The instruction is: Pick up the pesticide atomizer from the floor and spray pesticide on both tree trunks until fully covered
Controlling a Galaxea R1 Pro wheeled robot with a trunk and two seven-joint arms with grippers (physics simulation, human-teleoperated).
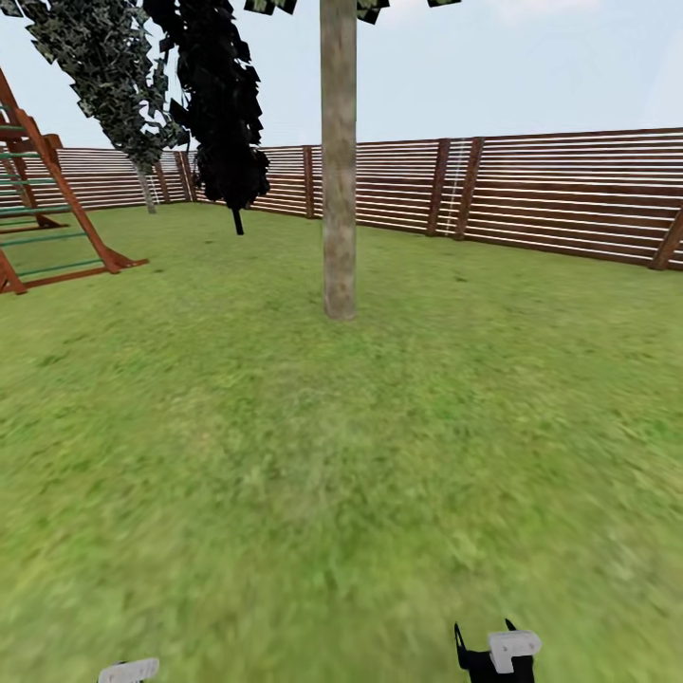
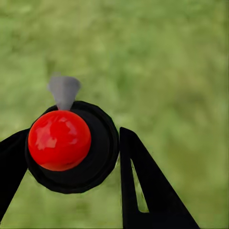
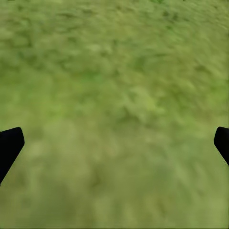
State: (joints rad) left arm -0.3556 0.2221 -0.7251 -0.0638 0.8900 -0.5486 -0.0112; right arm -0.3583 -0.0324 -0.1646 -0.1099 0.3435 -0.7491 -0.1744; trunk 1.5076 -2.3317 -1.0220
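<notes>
In the left wrist view my left gripper [image 2: 71,138] is shut on the pesticide atomizer [image 2: 59,140], a black round body with a shiny red ball top and a grey nozzle pointing away over the grass. A thick beige-grey tree trunk [image 1: 338,171] rises from the lawn straight ahead, some distance away. A second tree [image 1: 106,66] with a grey-green crown stands farther off at the back left. My right gripper [image 3: 114,138] is open with only grass between its fingers, and it appears at the lower edge of the head view [image 1: 484,645].
A brown slatted fence [image 1: 531,190] rings the lawn at the back. A near-black conifer [image 1: 223,104] stands left of the trunk. A wooden climbing frame [image 1: 43,213] sits at the far left. Open grass [image 1: 285,455] lies between me and the trunk.
</notes>
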